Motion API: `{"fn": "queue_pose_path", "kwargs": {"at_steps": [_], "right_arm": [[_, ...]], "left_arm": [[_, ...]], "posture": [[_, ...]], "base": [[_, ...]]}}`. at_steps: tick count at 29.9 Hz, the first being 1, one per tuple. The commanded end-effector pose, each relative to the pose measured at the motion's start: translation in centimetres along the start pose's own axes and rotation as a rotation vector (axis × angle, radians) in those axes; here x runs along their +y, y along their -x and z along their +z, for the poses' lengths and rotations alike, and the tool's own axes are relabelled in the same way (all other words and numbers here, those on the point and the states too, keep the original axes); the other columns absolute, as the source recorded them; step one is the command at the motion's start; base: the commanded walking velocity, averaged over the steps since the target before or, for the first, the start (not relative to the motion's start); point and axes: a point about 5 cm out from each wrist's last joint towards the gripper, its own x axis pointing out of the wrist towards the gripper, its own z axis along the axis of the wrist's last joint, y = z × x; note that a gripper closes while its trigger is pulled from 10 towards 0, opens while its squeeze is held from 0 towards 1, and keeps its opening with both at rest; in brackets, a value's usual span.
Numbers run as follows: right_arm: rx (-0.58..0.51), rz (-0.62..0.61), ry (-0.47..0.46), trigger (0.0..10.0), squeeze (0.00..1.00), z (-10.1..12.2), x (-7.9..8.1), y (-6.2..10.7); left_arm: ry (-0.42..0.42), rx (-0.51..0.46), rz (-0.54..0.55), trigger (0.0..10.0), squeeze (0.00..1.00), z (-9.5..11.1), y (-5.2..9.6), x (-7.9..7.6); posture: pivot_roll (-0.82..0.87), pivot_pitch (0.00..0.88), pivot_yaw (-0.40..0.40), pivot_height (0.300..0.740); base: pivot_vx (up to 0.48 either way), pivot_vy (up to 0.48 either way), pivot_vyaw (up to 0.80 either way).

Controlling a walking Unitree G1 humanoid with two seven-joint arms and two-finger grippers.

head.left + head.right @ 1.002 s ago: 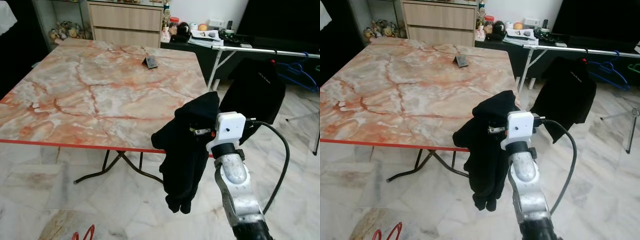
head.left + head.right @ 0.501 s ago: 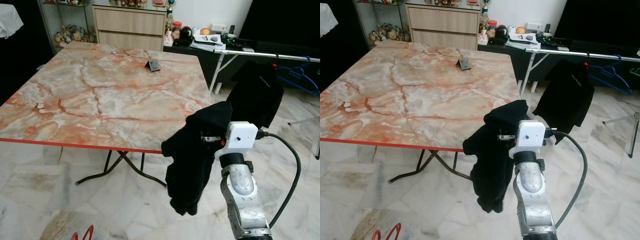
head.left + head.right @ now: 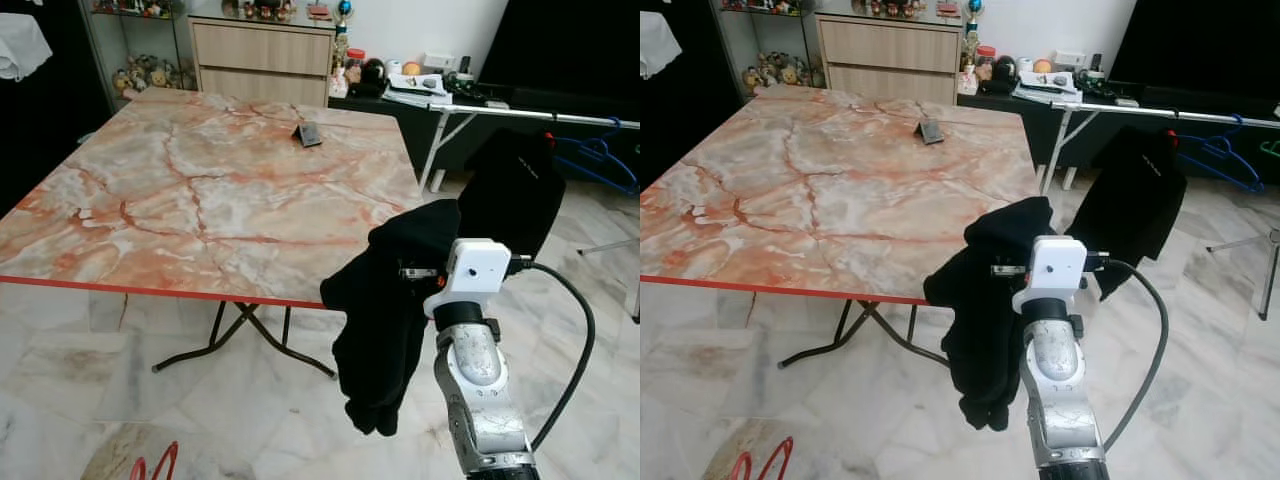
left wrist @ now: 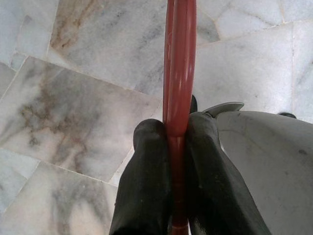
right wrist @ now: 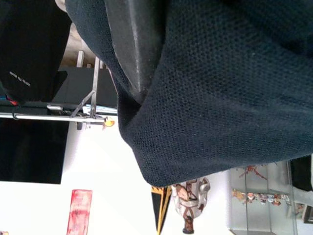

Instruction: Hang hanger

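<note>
Holding steady, the right pincer (image 5: 134, 58) apparently still grips the black garment (image 3: 385, 310).

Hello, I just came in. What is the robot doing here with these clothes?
The robot's right claw holds a black knitted garment up in the air, beside the orange marble-patterned table. Its left claw hangs low over the floor, shut on a red plastic hanger. Behind, a silver clothes rail already carries a black shirt and a blue hanger. Nothing new is hung yet.
</note>
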Motion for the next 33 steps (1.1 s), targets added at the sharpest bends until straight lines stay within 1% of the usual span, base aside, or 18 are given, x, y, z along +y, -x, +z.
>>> {"fn": "queue_pose_path", "kwargs": {"at_steps": [1,4,6,7,8,9,10,11,14,16,19,21,23,33], "right_arm": [[-0.076,0.004,-0.005,10.0,0.00,1.8,0.1,-0.4],[-0.079,0.006,-0.006,10.0,0.00,1.9,0.2,-0.4],[-0.076,0.007,-0.006,10.0,0.00,1.8,0.3,-0.4],[-0.075,0.008,-0.007,10.0,0.00,1.8,0.3,-0.3],[-0.075,0.008,-0.007,10.0,0.00,1.8,0.3,-0.3],[-0.073,0.009,-0.007,10.0,0.00,1.8,0.3,-0.3],[-0.074,0.010,-0.008,10.0,0.00,1.8,0.4,-0.3],[-0.074,0.010,-0.008,10.0,0.00,1.8,0.4,-0.3],[-0.080,0.011,-0.008,10.0,0.00,2.0,0.4,-0.3],[-0.085,0.011,-0.008,10.0,0.00,2.1,0.4,-0.3],[-0.089,0.011,-0.008,10.0,0.00,2.2,0.4,-0.4],[-0.095,0.011,-0.008,10.0,0.00,2.4,0.4,-0.5],[-0.099,0.015,-0.006,10.0,0.00,2.5,0.5,-0.5],[-0.109,0.016,0.004,10.0,0.00,2.8,0.3,-0.6]], "left_arm": [[-0.007,0.030,0.018,10.0,0.00,-0.9,0.2,0.5],[-0.017,0.028,0.039,10.0,0.00,-1.1,0.4,0.9],[-0.051,0.032,0.049,10.0,0.00,-1.3,0.5,1.1],[-0.084,0.035,0.054,10.0,0.00,-1.5,0.5,1.2],[-0.084,0.035,0.054,10.0,0.00,-1.5,0.5,1.2],[-0.114,0.039,0.060,10.0,0.00,-1.7,0.6,1.3],[-0.123,0.042,0.068,10.0,0.00,-1.9,0.7,1.5],[-0.123,0.042,0.068,10.0,0.00,-1.9,0.7,1.5],[-0.111,0.049,0.084,10.0,0.00,-2.4,1.0,2.3],[-0.108,0.053,0.086,10.0,0.00,-2.6,1.1,2.5],[-0.108,0.053,0.085,10.0,0.00,-2.6,1.1,2.4],[-0.113,0.054,0.071,10.0,0.00,-2.7,1.1,2.1],[-0.117,0.050,0.054,10.0,0.00,-2.6,0.9,1.6],[-0.117,0.047,0.039,10.0,0.00,-2.4,0.8,1.2]], "posture": [[0.10,0.000,-0.076,0.740],[0.11,0.000,-0.075,0.740],[0.11,0.000,-0.074,0.740],[0.11,0.000,-0.073,0.740],[0.11,0.000,-0.073,0.740],[0.11,0.000,-0.073,0.740],[0.11,0.000,-0.071,0.740],[0.11,0.000,-0.071,0.740],[0.11,0.002,-0.069,0.740],[0.11,0.004,-0.069,0.740],[0.11,0.004,-0.069,0.740],[0.10,0.006,-0.069,0.740],[0.10,0.006,-0.069,0.740],[0.10,0.000,-0.070,0.740]], "base": [[0.000,0.000,0.00],[0.000,0.000,0.00],[0.000,0.000,0.00],[0.000,0.000,0.00],[0.000,0.000,0.00],[0.000,0.000,0.00],[0.000,0.000,0.00],[0.000,0.000,0.00],[0.000,0.000,0.00],[0.000,0.000,0.00],[0.000,0.000,0.00],[0.253,0.000,0.00],[0.289,0.000,0.00],[0.354,0.000,0.00]]}}
